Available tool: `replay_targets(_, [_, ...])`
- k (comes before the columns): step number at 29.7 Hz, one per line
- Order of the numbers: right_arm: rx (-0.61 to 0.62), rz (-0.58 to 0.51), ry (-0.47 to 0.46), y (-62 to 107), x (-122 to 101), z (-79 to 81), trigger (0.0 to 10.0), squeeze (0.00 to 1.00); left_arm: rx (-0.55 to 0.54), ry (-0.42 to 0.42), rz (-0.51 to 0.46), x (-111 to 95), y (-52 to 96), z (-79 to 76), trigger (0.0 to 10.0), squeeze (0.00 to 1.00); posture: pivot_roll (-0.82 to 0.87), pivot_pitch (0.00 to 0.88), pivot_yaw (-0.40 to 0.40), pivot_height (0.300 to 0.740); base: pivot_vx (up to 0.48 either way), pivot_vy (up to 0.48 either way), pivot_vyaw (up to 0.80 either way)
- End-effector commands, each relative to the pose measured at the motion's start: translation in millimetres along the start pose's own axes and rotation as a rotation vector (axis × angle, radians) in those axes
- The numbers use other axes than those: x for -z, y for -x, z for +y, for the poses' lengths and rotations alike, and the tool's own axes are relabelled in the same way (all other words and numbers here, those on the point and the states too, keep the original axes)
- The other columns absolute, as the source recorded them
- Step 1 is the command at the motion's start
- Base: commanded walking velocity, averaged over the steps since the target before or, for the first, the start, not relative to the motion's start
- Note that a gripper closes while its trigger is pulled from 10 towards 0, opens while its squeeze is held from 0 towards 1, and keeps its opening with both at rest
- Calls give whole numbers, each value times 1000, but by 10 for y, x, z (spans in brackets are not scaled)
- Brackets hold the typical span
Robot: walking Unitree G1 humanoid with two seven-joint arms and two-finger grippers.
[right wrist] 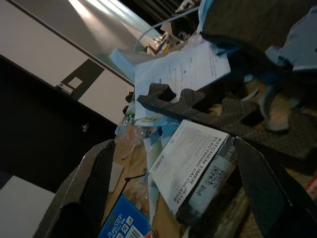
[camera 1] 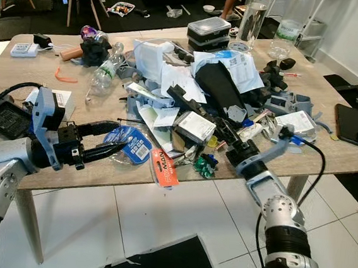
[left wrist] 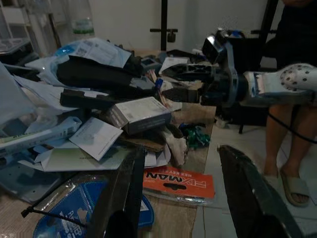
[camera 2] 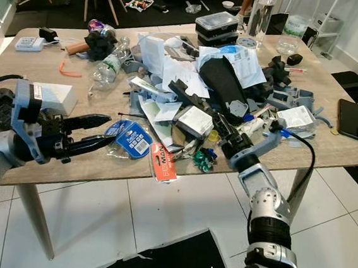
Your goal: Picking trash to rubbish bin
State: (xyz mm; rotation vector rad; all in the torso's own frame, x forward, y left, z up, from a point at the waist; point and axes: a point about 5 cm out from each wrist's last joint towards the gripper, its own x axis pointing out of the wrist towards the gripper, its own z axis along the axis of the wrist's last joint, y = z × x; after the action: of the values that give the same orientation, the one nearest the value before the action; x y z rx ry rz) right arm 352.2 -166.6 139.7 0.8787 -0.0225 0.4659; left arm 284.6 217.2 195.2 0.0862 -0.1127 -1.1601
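orange packet [camera 1: 164, 168] points lengthwise off table edge [camera 1: 98, 178], overhanging.

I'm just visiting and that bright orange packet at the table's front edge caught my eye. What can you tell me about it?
The orange packet is a flat, glossy retail pack with black and white lettering, which the left wrist view shows as "FIXMAN". It lies flat at the wooden table's near edge, one end jutting past it. A blue-labelled plastic packet lies beside it, and the heap of papers and boxes begins just behind. The left tool, open, hovers near the blue packet, not touching the orange one.
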Motion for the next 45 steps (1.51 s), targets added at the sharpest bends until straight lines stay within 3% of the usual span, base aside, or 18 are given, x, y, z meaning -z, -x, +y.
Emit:
replay_targets(1, [7, 6, -36, -40, 40, -3, 10000, 0, 20, -19, 61, 4, 31, -23, 10000, 0, 0, 107, 25, 740, 0, 0, 0])
replay_targets(8, [24, 26, -46, -183, 83, 40, 10000, 0, 32, -25, 101, 7, 27, -55, 10000, 0, 14, 116, 34, 740, 0, 0, 0])
replay_targets(11, [101, 39, -56, -238, 99, 3, 10000, 0, 26, -33, 123, 5, 33, -65, 10000, 0, 17, 121, 32, 740, 0, 0, 0])
replay_targets(23, [179, 88, -51, -270, 168, 5, 10000, 0, 32, -34, 133, 14, 19, -101, 10000, 0, 21, 126, 26, 740, 0, 0, 0])
replay_targets(28, [248, 140, -72, -263, 252, -56, 10000, 0, 36, -37, 128, 4, -3, -104, 10000, 0, 21, 126, 26, 740, 0, 0, 0])
replay_targets(32, [297, 241, -81, -249, 364, -73, 10000, 0, 41, -42, 125, -12, -22, -112, 10000, 0, 13, 125, 24, 740, 0, 0, 0])
replay_targets(39, [312, 299, -88, -228, 410, -75, 10000, 0, 45, -45, 121, -24, -35, -118, 10000, 0, 13, 123, 24, 740, 0, 0, 0])
replay_targets(40, [308, 302, -88, -230, 406, -69, 4667, 0, 46, -46, 121, -26, -39, -117, 10000, 0, 13, 123, 24, 740, 0, 0, 0])
replay_targets(41, [308, 302, -88, -230, 406, -69, 4667, 0, 46, -46, 121, -26, -39, -117, 10000, 0, 13, 123, 24, 740, 0, 0, 0])
replay_targets(42, [305, 306, -86, -230, 401, -66, 1529, 0, 48, -47, 120, -28, -42, -117, 10000, 0, 13, 123, 24, 740, 0, 0, 0])
replay_targets(43, [297, 311, -88, -232, 384, -57, 0, 0, 50, -49, 120, -35, -48, -118, 10000, 0, 13, 123, 24, 740, 0, 0, 0])
replay_targets(45, [292, 312, -89, -232, 368, -53, 0, 0, 51, -50, 119, -40, -51, -117, 10000, 0, 13, 123, 24, 740, 0, 0, 0])
